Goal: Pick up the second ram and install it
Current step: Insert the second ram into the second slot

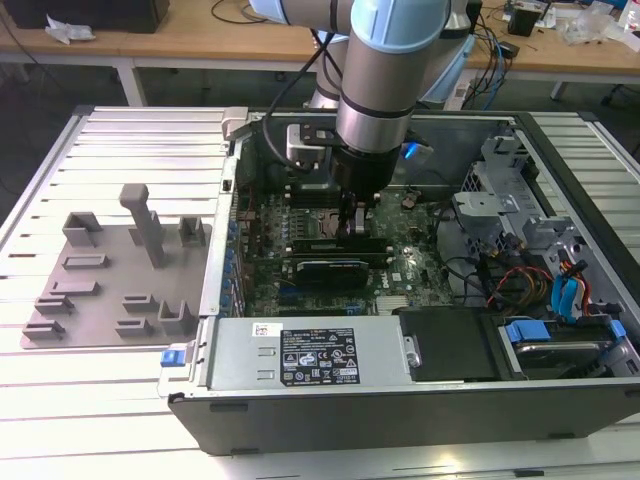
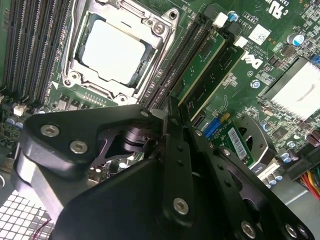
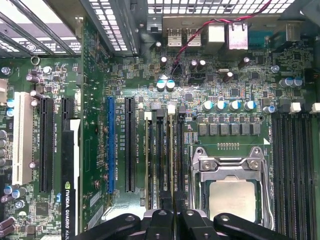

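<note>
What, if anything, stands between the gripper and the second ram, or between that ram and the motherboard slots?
Nothing visible does. In the second wrist view the gripper sits directly at the near end of two green ram sticks seated side by side on the motherboard beside the processor, with no cable or part between.

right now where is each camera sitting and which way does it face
exterior view: off the arm, above the table, looking down into the open computer case; the grey arm reaches in.
second wrist view: on the arm, looking past the black gripper at two green ram sticks in their slots.
first wrist view: on the arm, facing the green motherboard; gripper at the picture's edge.
Shared: both wrist views show the square silver processor.
</note>
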